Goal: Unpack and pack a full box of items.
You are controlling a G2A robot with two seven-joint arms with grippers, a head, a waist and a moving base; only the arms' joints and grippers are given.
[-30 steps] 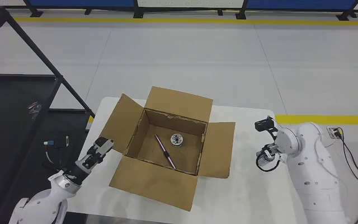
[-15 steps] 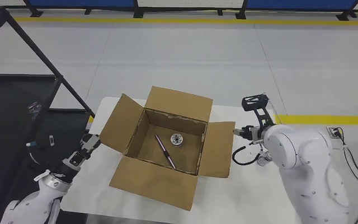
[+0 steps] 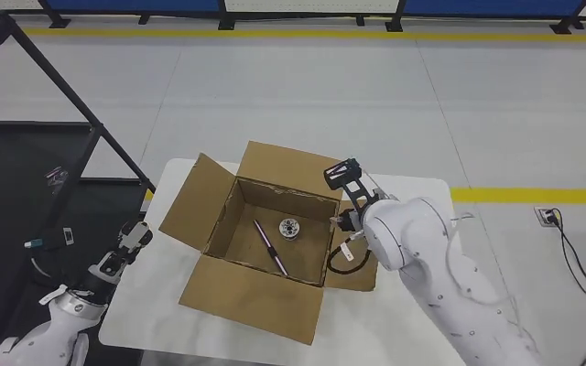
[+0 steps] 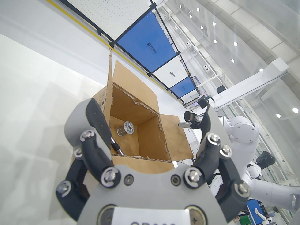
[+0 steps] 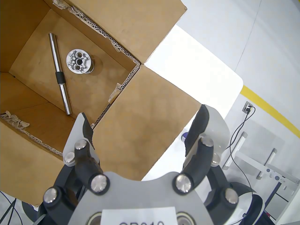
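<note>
"One tabletop (image 3: 362, 320), white, corners rounded; what stands on it?"

"One cardboard box (image 3: 252, 295), top open, all four flaps folded outward; it sits about mid-tabletop, with one item to its right."

"Pincers next?"

"Two; the left pincer (image 4: 150, 111) is off the box's left side, near the tabletop's left edge, pointed toward the box; fingers apart, nothing between them; the right pincer (image 5: 143, 115) is above the box's right flap, just beside the opening; fingers likewise apart and empty."

"Contents of the box?"

"Two pieces, both on the box floor; a metal rod (image 5: 58, 71), long, shiny, with a dark band near its middle, lies flat on a diagonal; a round metal part (image 5: 78, 61), flanged, with holes in its face, is just beside the rod on the side toward the far wall, not touching it."

"Where do the task's items stand, then?"

"Two loose inside the box, one on the tabletop to its right; neither pincer touches them."
</note>
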